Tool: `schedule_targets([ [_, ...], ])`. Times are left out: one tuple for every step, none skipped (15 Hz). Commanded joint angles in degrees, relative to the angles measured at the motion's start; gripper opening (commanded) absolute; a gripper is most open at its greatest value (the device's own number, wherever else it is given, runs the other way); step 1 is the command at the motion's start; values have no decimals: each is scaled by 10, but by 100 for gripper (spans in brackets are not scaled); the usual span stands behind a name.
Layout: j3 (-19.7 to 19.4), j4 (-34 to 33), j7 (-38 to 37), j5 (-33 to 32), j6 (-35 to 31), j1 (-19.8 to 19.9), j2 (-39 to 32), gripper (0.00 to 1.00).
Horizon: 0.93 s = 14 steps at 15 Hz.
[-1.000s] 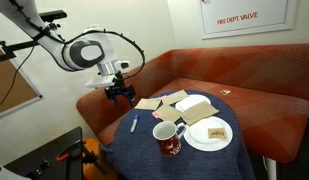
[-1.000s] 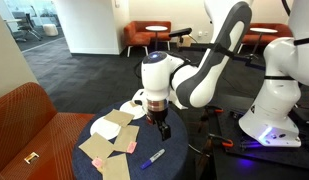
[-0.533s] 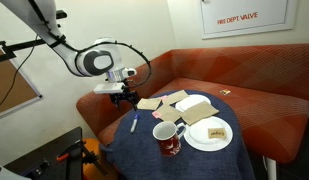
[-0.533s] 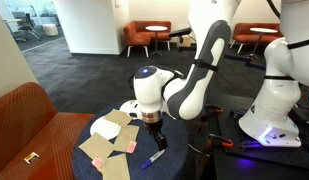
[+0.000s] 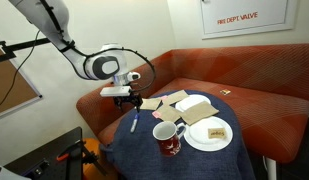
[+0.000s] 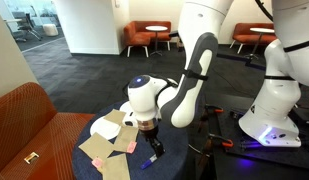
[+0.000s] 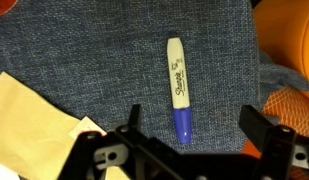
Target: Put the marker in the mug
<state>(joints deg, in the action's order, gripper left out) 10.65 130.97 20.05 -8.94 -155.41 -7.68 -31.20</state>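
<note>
1. Gripper (image 7: 190, 114): jaws open wide, nothing held. In wrist view one finger shows on each side of the frame bottom, w/ a clear gap between.

2. Marker (image 7: 177, 85): lies flat on the blue cloth (image 7: 84, 50), directly under and just ahead of the gripper.
- Blue cap end is nearest, inside the jaw gap. White barrel runs straight away from the tool.
- Long axis is approx. perpendicular to the line joining the two fingers, so the jaws would close across the barrel, not along it. Judged OK for a pinch w/o wrist rotation.
- Lateral offset: the marker sits slightly off centre in the gap. A small shift is advisable before descent.

3. Yellow paper (image 7: 29, 105): beside the gripper, apart from the marker. Risk of a finger catching its edge is judged low.

4. Gripper height: in an exterior view the gripper (image 5: 131, 101) hangs above the marker (image 5: 134, 122), no contact.

5. Mug (image 5: 169, 135): upright, farther off past the marker, just beside a white plate (image 5: 222, 146). Only its edge in wrist view. The carry goes that way after the lift.
</note>
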Motion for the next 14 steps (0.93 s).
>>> schedule_targets([
  [6,-20,11,-14,-12,7,-23,100],
  [7,-25,12,-14,-11,7,-29,100],
  [7,-28,12,-16,-10,6,-34,100],
  [8,-30,12,-17,-10,7,-38,100],
  [9,-32,12,-17,-10,7,-42,100],
  [9,-34,12,-18,-9,7,-47,100],
  [10,-37,12,-18,-8,8,-52,100],
  [9,-39,10,-19,-9,7,-56,100],
  [9,-42,10,-19,-10,7,-62,100],
  [8,-45,9,-20,-10,6,-66,100],
  [8,-48,9,-20,-11,6,-72,100],
  [7,-51,8,-21,-12,5,-76,100],
  [5,-55,6,-23,-13,3,-82,100],
  [4,-59,6,-26,-13,1,-87,100],
])
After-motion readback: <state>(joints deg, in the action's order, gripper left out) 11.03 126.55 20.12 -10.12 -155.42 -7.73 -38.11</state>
